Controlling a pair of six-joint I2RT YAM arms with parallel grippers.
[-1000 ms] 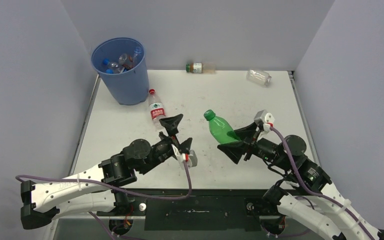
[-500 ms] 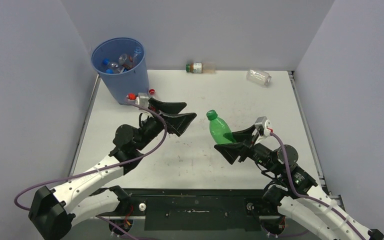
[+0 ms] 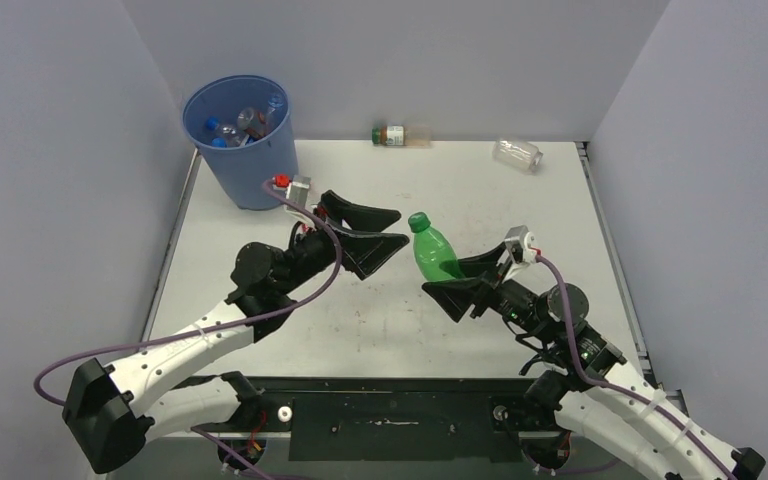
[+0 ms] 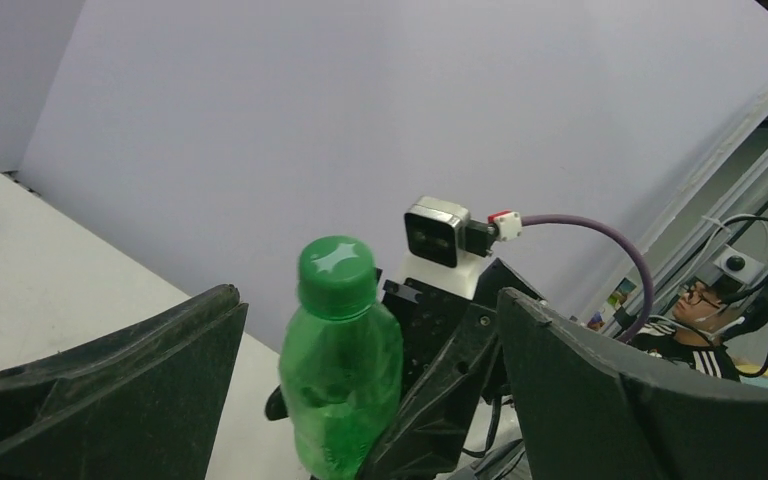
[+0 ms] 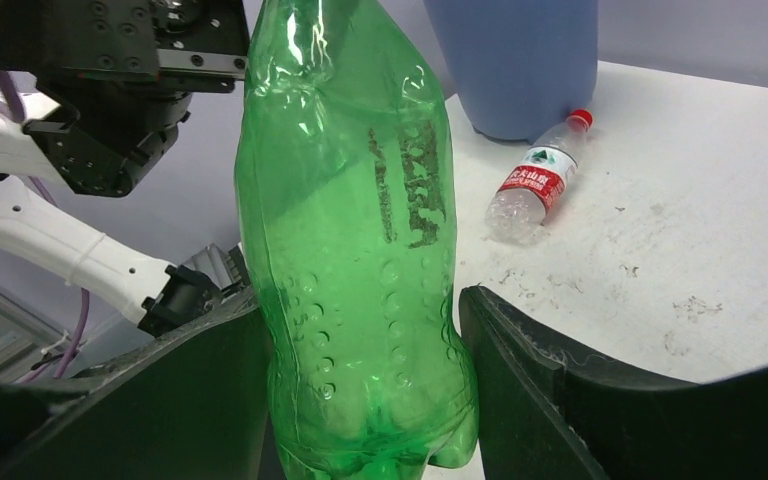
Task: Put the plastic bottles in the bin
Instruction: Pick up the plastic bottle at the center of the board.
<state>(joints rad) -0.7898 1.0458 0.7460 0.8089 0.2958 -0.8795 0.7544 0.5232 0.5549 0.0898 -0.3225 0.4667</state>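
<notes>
Top external view: my right gripper (image 3: 442, 275) pinches the green bottle (image 3: 432, 255) low on its body, lifted off the worktop (image 3: 520, 215) near the middle; the bottle leans with its green cap toward the left and far side. My left gripper (image 3: 403, 227) is spread wide, its tips just left of that cap; from the left wrist view the cap and shoulder of the bottle sit between my two left fingers (image 4: 120, 390), touching neither; whether the cap is truly inside the gap or just in front of it I cannot tell. The right wrist view shows the bottle's ribbed lower half pressed between both right fingers (image 5: 550, 380), one on each side. The blue bin (image 3: 250, 165) stands upright at the far left corner of the worktop, several bottles (image 3: 240, 125) lying inside it. A clear bottle with a red label (image 5: 540, 178) and red cap lies on its side just beside the bin's base; a small green-capped bottle (image 3: 392, 135) lies against the far wall; a clear bottle (image 3: 517, 153) lies at the far right.
</notes>
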